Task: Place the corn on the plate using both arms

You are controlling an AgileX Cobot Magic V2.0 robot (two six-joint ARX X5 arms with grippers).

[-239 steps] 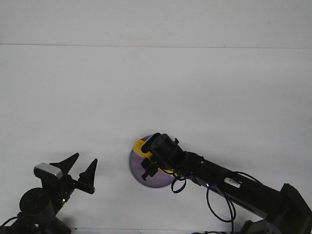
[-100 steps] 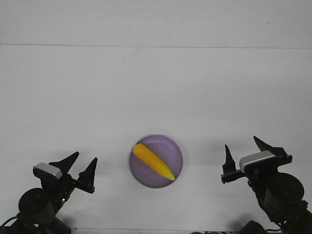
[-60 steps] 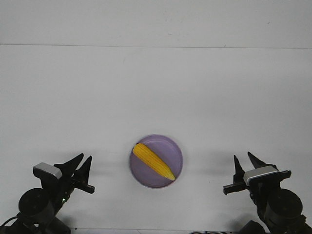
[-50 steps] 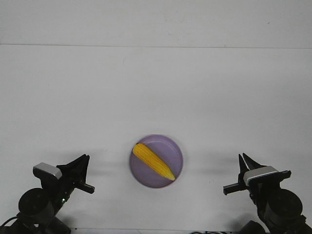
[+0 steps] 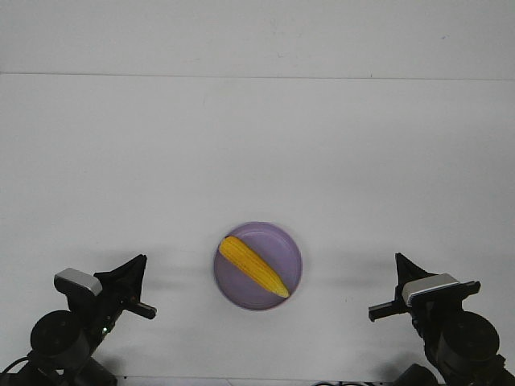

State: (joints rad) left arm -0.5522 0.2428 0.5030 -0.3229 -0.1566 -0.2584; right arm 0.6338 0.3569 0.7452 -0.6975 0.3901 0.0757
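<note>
Left tool (image 5: 135, 268) low at near-left corner, well apart from plate (image 5: 286, 244), fingers pressed together into one point, aimed up and toward plate, holding nothing. Silver-grey wrist block (image 5: 78, 282) just behind it, round black joint below. Right tool (image 5: 399, 267) low at near-right corner, also well apart from plate, fingers pressed together, tip pointing up, holding nothing. Grey wrist block (image 5: 432, 289) beside it, black joint under that. Both arms folded back, mirrored either side of plate.

Corn (image 5: 253, 267) lying on plate, diagonal, blunt end toward plate's left rim, pale tip toward plate's near-right rim, within rim. Plate lavender, round, sitting flat between both tools on near part of surface.

Surface (image 5: 257, 161) plain white, matte. Far edge of surface beyond plate a thin line, then pale wall (image 5: 257, 36) behind.
</note>
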